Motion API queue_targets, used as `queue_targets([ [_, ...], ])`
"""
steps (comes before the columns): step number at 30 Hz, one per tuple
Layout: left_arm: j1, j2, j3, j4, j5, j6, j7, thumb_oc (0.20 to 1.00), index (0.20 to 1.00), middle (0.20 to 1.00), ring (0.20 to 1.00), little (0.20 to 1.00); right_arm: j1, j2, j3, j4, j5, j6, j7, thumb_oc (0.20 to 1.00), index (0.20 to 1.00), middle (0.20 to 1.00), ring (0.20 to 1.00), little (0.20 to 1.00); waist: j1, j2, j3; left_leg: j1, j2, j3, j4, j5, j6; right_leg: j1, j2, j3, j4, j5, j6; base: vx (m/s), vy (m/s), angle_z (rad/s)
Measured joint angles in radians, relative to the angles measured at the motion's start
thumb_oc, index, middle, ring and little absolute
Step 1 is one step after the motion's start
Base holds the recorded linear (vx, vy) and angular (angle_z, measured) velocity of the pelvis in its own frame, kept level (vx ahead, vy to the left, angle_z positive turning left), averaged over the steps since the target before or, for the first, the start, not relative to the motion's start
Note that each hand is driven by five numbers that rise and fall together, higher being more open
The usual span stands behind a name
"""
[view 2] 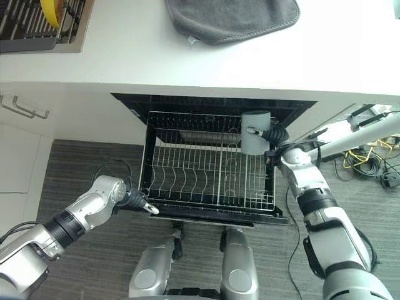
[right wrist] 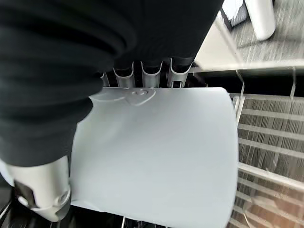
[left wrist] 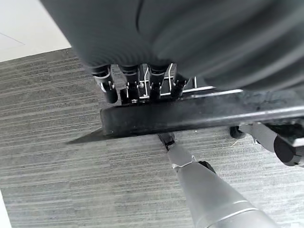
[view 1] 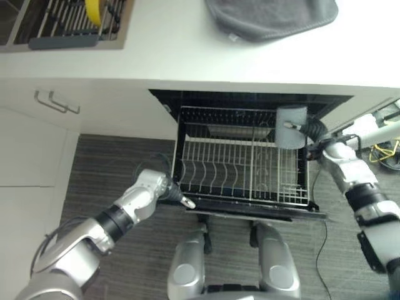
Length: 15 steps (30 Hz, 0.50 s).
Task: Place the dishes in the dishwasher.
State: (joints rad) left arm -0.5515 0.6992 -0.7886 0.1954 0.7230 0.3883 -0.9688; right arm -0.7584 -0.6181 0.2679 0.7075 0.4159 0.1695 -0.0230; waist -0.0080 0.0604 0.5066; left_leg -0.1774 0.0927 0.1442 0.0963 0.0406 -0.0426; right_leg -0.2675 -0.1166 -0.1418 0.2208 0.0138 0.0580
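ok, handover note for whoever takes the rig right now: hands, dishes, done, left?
Right hand: shut on the grey cup, held over the back right of the pulled-out dishwasher rack.
Left hand: fingers open at the rack's front edge at its left corner.
Done: dishwasher open, rack out, cup picked up.
Left: set the cup in the rack, which holds no dishes that I can see. A yellow item sits in the drying rack on the counter; a grey towel lies nearby.
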Motion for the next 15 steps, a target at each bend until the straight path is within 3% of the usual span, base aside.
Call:
queue_targets([
  [15,0.014,-0.018,-0.038,0.048,-0.037,-0.03,0.152,1.0,1.0,1.0,1.0,1.0,-0.021,-0.003,0.007,0.239,0.051,0.043,0.01,0.2,0.2,0.2,0.2,0.2,0.002,0.041,-0.004,0.004,-0.003,0.0,0.07,-0.023,-0.005,-0.015,-0.013,0.015,0.104,-0.046,-0.009,0.06,0.016,-0.01],
])
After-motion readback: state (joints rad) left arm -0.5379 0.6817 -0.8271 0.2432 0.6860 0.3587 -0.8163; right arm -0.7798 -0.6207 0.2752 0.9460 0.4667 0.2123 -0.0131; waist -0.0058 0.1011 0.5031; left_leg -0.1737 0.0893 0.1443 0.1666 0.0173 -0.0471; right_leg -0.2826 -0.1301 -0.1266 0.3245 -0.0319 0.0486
